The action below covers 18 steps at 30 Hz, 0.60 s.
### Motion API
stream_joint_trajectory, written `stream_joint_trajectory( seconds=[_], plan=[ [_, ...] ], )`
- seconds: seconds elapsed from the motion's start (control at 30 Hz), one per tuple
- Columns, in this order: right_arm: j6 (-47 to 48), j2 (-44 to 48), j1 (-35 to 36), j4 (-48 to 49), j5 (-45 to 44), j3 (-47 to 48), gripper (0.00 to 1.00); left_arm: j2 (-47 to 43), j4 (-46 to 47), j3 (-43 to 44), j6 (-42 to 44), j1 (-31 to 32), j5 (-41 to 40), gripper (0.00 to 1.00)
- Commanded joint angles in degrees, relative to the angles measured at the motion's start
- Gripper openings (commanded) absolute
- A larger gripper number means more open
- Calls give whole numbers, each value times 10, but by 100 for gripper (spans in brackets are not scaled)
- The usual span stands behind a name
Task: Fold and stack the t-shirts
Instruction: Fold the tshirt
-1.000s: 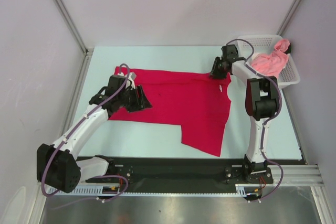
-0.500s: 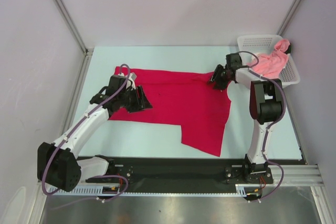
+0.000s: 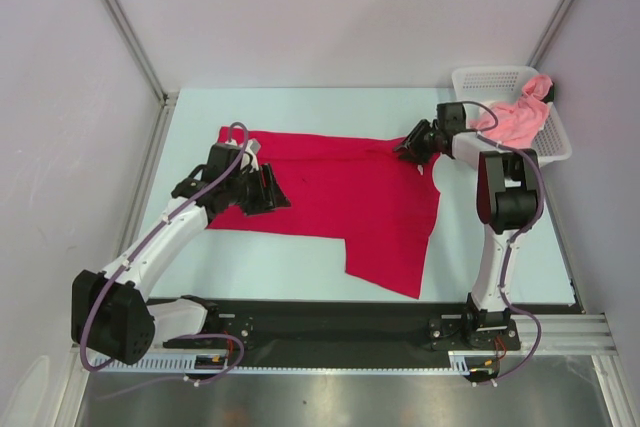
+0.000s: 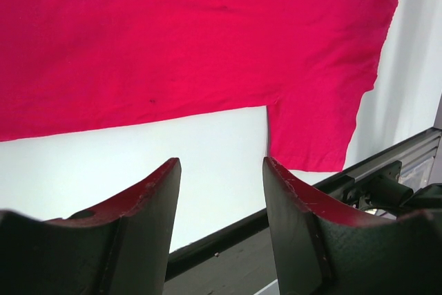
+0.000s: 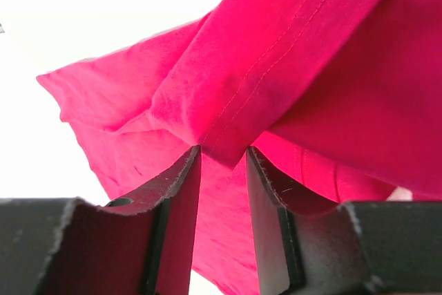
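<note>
My right jaws: the right gripper is closing at its tips on a doubled, stitched fold of the crimson t-shirt; the bite is shallow, with only the fold's end between them
My left jaws: the left gripper stands released with nothing between; bare table shows through the gap, and the shirt's near hem lies just beyond
Crimson t-shirt: spread mostly flat across the middle of the table; its far right corner is bunched at my right fingertips, and a flap reaches toward the near rail
Pink t-shirt: heaped in the white basket at the far right corner; not yet folded
Step in hand: I judge it the first fold, the right corner to be carried across
Doing it well: I should seat the fold deeper before lifting, or it may slip; my left jaws should take the matching left edge so both ends rise level; lift low and lay the edge straight
Edges: the basket stands just beside my right wrist, and the cloth's near flap lies close to the rail
Open room: bare table lies along the far side and at the near left; I would keep the fold toward the middle
</note>
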State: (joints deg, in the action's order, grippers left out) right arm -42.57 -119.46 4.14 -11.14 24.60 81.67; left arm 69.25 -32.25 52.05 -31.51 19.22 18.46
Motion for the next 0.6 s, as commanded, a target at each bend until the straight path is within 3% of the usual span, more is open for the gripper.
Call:
stream_joint_trajectory(
  seconds=[0.0, 0.3, 0.57],
  plan=[
    [-26, -12, 0, 26, 19, 14, 38, -7, 11, 1, -3, 5, 9, 57],
    [-27, -21, 0, 30, 15, 21, 37, -5, 12, 0, -3, 5, 10, 57],
    [-35, -8, 1, 10, 26, 16, 5, -7, 12, 1, -3, 5, 6, 57]
  ],
)
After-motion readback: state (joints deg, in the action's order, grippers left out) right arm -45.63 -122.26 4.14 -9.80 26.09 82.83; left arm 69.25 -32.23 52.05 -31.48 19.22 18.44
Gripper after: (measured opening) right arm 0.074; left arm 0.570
